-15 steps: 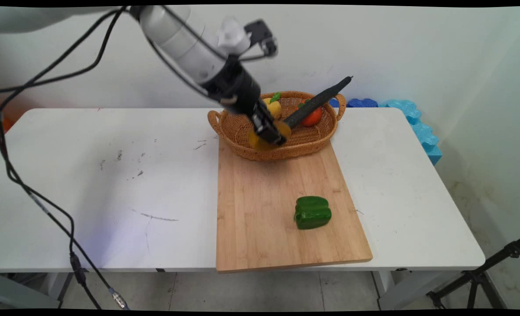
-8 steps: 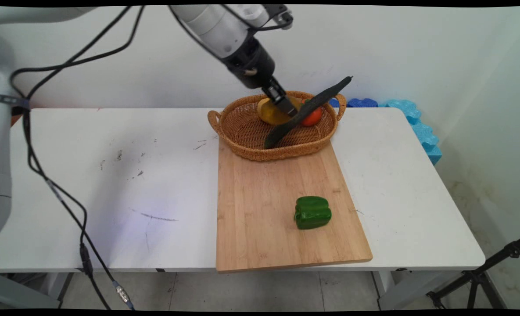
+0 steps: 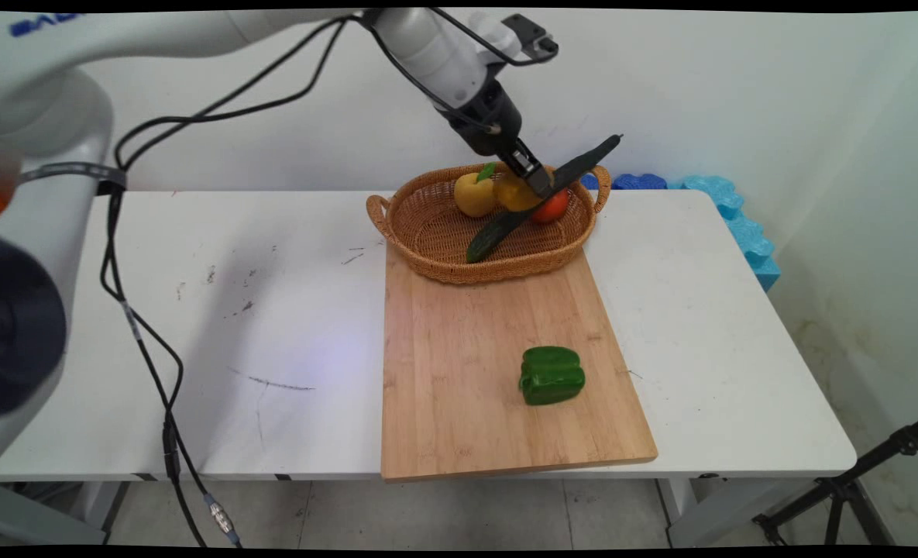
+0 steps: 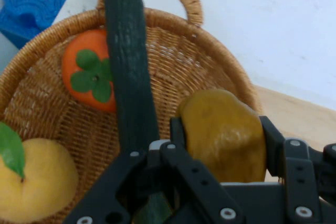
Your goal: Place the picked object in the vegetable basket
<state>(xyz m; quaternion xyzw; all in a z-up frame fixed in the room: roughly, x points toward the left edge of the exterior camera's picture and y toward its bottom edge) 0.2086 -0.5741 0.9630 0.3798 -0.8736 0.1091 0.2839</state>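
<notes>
While the white table (image 3: 195, 325) spreads across the main view, a bamboo cutting board (image 3: 466, 387) lies on its right half, reaching from the near edge back to a woven wicker basket (image 3: 428, 232) with two loop handles. Blue foam pieces (image 3: 726, 209) sit at the table's far right corner, against the wall.

Black cables (image 3: 141, 341) hang from the arm down past the table's left side.

A long, dark green cucumber (image 3: 536, 194) leans across the basket, its lower end on the weave and its upper end sticking out over the far right handle. On the board, well apart from the basket, rests a glossy green bell pepper (image 3: 551, 375).

Above the basket's far side, the gripper (image 3: 534, 183) is clamped on a brownish-yellow fruit (image 4: 226, 135). This fruit is rounded and lumpy, dull ochre with a matte skin, and the hand view shows it wedged between the two black fingers (image 4: 270, 140), held just beside the cucumber and above the basket's weave.

Beneath and around it in the basket lie a yellow fruit with a green leaf (image 3: 474, 194) and an orange persimmon (image 4: 86, 74) with a green calyx, partly crossed by the cucumber.
</notes>
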